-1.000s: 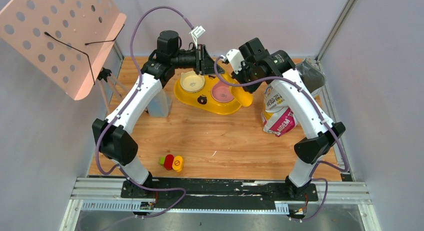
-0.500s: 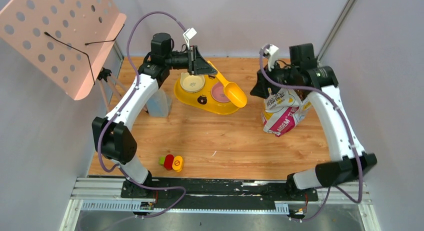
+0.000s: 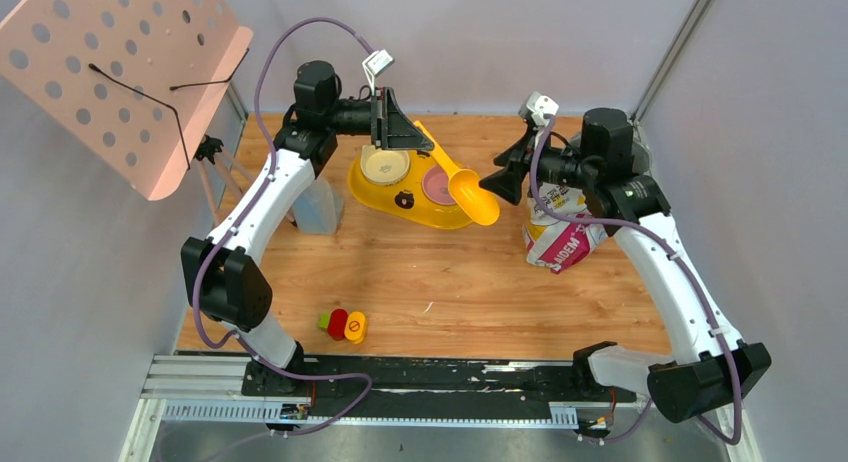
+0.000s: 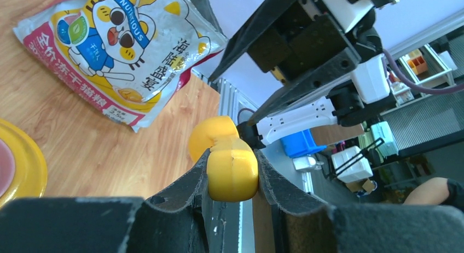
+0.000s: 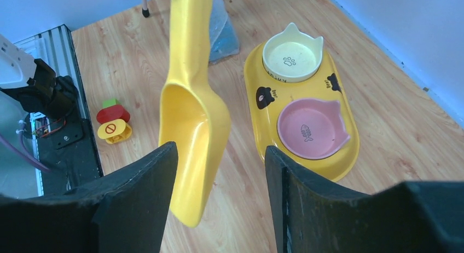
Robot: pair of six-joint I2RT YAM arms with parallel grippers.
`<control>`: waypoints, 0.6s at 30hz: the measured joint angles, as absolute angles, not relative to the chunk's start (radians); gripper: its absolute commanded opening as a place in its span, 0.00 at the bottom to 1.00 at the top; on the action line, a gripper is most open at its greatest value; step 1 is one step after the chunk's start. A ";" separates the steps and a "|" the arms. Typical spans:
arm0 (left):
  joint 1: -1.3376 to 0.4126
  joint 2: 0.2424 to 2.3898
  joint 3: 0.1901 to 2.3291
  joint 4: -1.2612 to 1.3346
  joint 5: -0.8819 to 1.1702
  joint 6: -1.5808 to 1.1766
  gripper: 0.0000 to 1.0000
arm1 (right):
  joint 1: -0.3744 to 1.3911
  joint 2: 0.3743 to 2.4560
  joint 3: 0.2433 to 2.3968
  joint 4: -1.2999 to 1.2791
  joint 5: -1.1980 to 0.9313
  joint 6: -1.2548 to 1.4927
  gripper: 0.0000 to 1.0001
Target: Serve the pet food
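Handle of scoop (image 3: 470, 190) sat pinched in left claw (image 3: 420, 142). Long axis ran down-right over feeder (image 3: 440, 218), mouth end empty. Right claw (image 3: 498, 179) gaped wide just beside scoop mouth, holding nothing. No pet food visible anywhere. Guessing it's inside bag (image 3: 560, 237), right of centre, right arm nearer. Pink bowl (image 5: 309, 130) and cream bowl (image 5: 290, 58) were bare.

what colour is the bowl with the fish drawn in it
Pink. The bowl shows best in the right wrist view.
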State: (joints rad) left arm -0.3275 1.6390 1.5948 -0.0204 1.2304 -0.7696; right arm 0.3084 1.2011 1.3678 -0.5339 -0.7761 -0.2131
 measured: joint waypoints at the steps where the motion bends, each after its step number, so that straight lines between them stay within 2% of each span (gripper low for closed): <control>1: -0.327 1.639 1.595 -0.015 1.234 -0.776 0.00 | 0.313 1.210 1.362 -0.526 -0.776 -0.209 0.56; 10: -0.327 1.639 1.595 -0.002 1.256 -0.810 0.00 | 0.381 1.223 1.299 -0.482 -0.749 -0.187 0.43; 14: -0.327 1.639 1.598 -0.002 1.260 -0.817 0.00 | 0.398 1.223 1.277 -0.469 -0.722 -0.184 0.25; 16: -0.327 1.639 1.598 -0.002 1.262 -0.817 0.00 | 0.401 1.223 1.267 -0.469 -0.704 -0.183 0.05; 17: -0.327 1.639 1.598 -0.004 1.262 -0.817 0.00 | 0.402 1.223 1.265 -0.470 -0.688 -0.175 0.00; 18: -0.327 1.639 1.598 -0.006 1.262 -0.821 0.04 | 0.403 1.223 1.264 -0.469 -0.668 -0.175 0.00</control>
State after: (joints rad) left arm -0.3275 1.6390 1.5982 -0.0055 1.2617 -0.8207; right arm 0.4026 1.2228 1.2640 -0.4694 -0.6682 -0.1745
